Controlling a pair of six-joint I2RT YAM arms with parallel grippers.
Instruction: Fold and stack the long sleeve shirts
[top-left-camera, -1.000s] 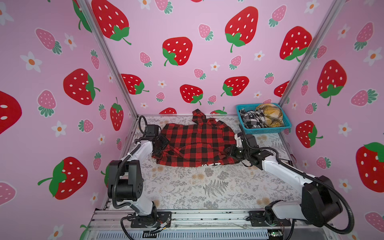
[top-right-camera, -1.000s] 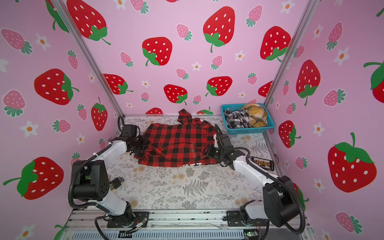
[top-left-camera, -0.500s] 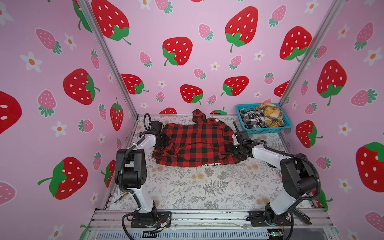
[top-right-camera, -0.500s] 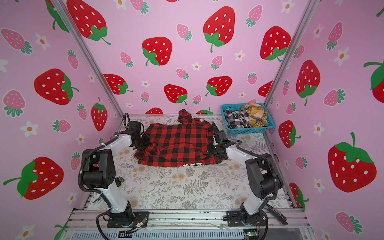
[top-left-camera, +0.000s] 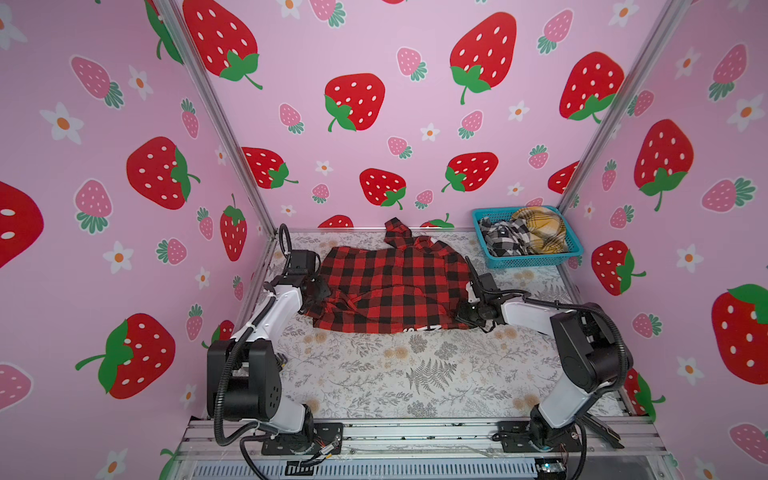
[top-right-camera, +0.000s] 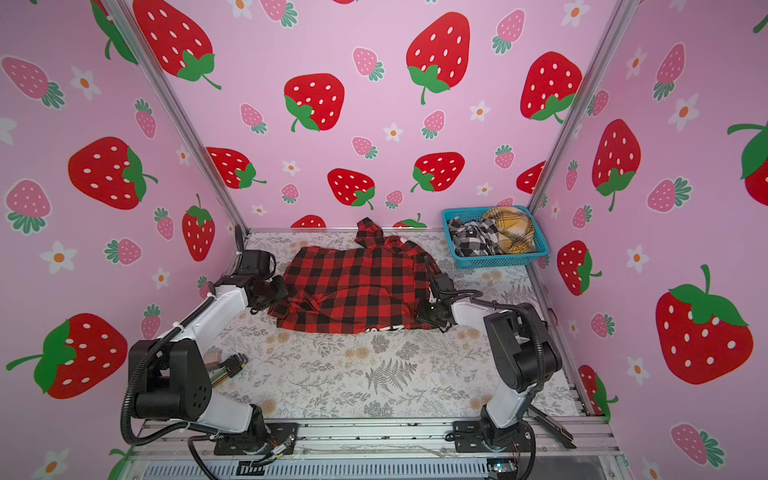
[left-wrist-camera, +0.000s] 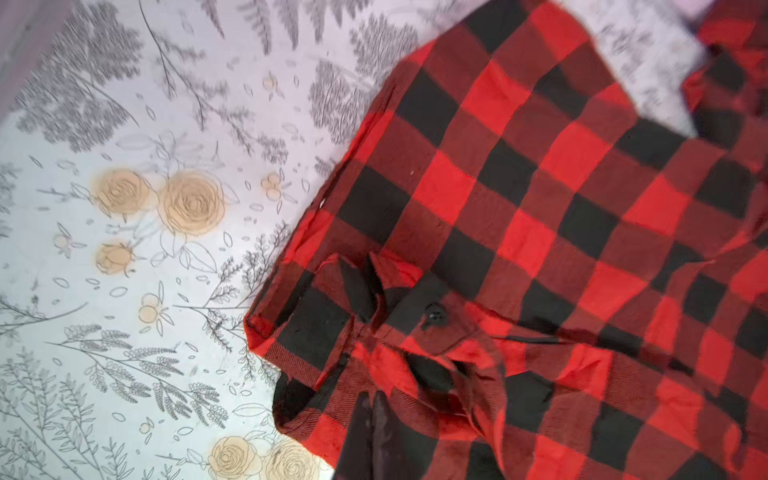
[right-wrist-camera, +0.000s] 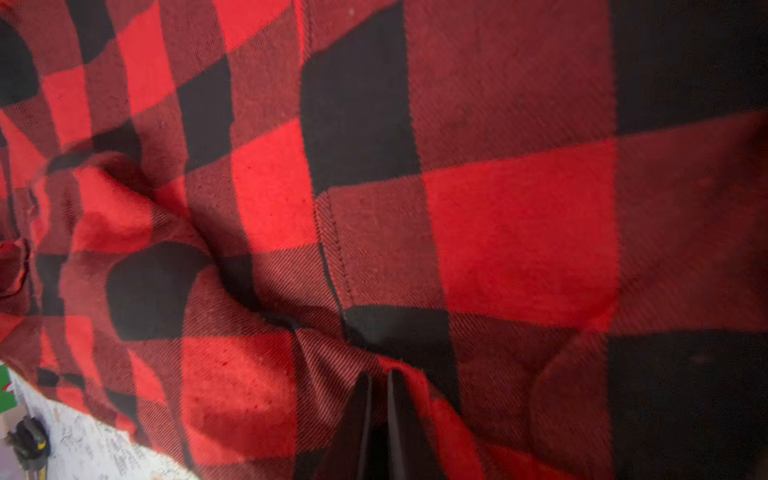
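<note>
Pinching red-and-black shirt (top-left-camera: 390, 282) at right edge with right gripper, left gripper (top-left-camera: 323, 294) empty above left edge; next, lift evenly, fold inward.

Far-centre of floral-print table (top-left-camera: 415, 374): soft red-and-black buffalo-check button shirt (top-left-camera: 390, 291) (top-right-camera: 353, 291) (left-wrist-camera: 540, 249) (right-wrist-camera: 498, 228), spread mostly flat, one end reaching back wall. Near hem rumpled, both near corners bunched; white letters on black band at near edge. Black-and-white plaid shirt (top-left-camera: 500, 241) (top-right-camera: 471, 239) and mustard-yellow plaid shirt (top-left-camera: 540, 232) (top-right-camera: 513, 230): crumpled, touching, side by side in teal plastic mesh basket (top-left-camera: 528, 262) (top-right-camera: 494, 262), far right corner.
</note>
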